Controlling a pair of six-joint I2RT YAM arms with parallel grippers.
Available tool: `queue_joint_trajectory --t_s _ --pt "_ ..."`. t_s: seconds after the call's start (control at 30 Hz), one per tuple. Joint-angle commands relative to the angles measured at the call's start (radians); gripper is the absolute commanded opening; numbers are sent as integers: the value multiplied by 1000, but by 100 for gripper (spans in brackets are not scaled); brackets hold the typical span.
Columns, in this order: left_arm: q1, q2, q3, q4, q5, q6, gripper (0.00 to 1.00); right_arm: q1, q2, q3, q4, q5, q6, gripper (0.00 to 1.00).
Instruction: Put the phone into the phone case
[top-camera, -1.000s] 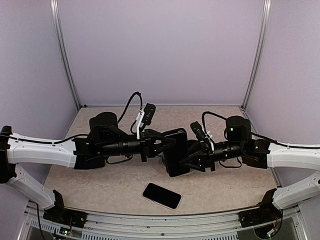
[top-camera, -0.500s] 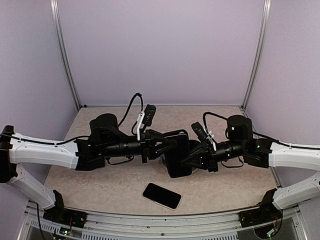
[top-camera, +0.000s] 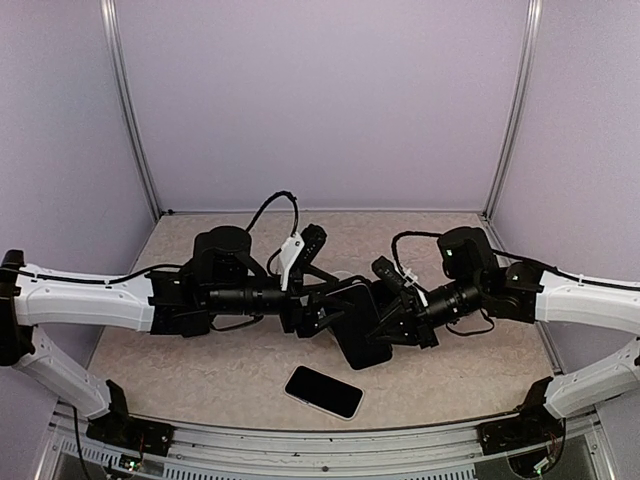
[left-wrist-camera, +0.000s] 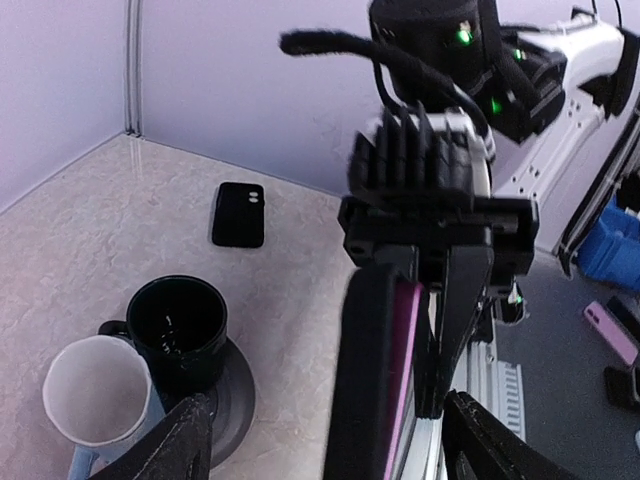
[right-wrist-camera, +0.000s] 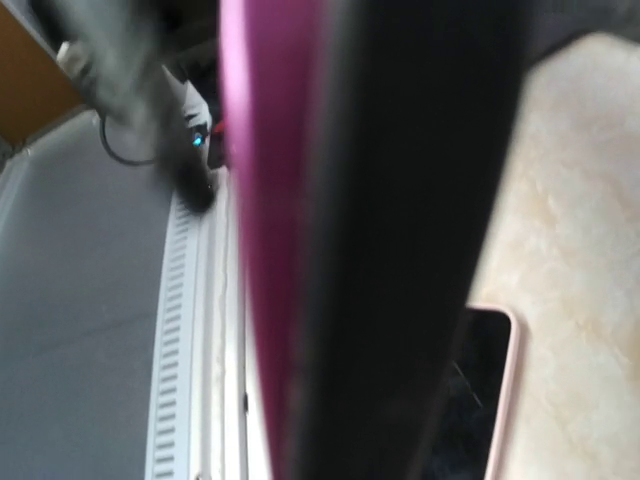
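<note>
Midway through a fitting job, the phone case (top-camera: 358, 325) hangs in the air above the tabletop (top-camera: 200, 360), clamped at one edge by the right pincer (top-camera: 388, 328). The left pincer (top-camera: 325, 308) stands open on the case's other side, its fingers spread to either side of the case and clear of it.

The case is black outside, with the magenta frame of a phone showing along its edge in both wrist views. It holds this phone. Another phone (top-camera: 323, 391) lies flat and screen-up on the tabletop, just nearer the arm bases than the case, with nothing holding it.

By the look of things the case is lifted and presented, and the phone is already picked up and at least partly in it.

On the tabletop below the case sit a black mug (left-wrist-camera: 180, 325) on a dark saucer (left-wrist-camera: 235, 390) and a pale mug (left-wrist-camera: 95, 400) touching it, clutter for any downward move. Beyond the case lies a small black slab (left-wrist-camera: 238, 213) with two round holes. Whether it is a phone or a case cannot be told.
</note>
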Motion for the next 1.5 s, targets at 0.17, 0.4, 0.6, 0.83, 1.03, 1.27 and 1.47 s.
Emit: queue_joint_trajectory --t_s 0.17,0.4,0.6,0.83,1.03,1.27,1.47 --pt "-98 -27 41 -190 -52 272 72 41 103 167 -244 8 -207 0" --pt "-71 -93 -8 -111 -9 241 48 68 158 216 -299 20 -275 0" --pt "-70 -33 50 -235 61 253 45 77 156 271 -318 48 -307 0" --pt "-38 -1 75 -223 87 231 29 97 185 309 -367 91 -352 0" --pt "-36 -5 47 -191 104 206 0 99 148 309 -348 99 -372 0" --pt "-6 -60 -28 2 -93 7 0 90 73 237 -177 175 -315 28" --pt "73 -116 -170 289 -56 -282 0 34 -49 40 111 284 -137 98"
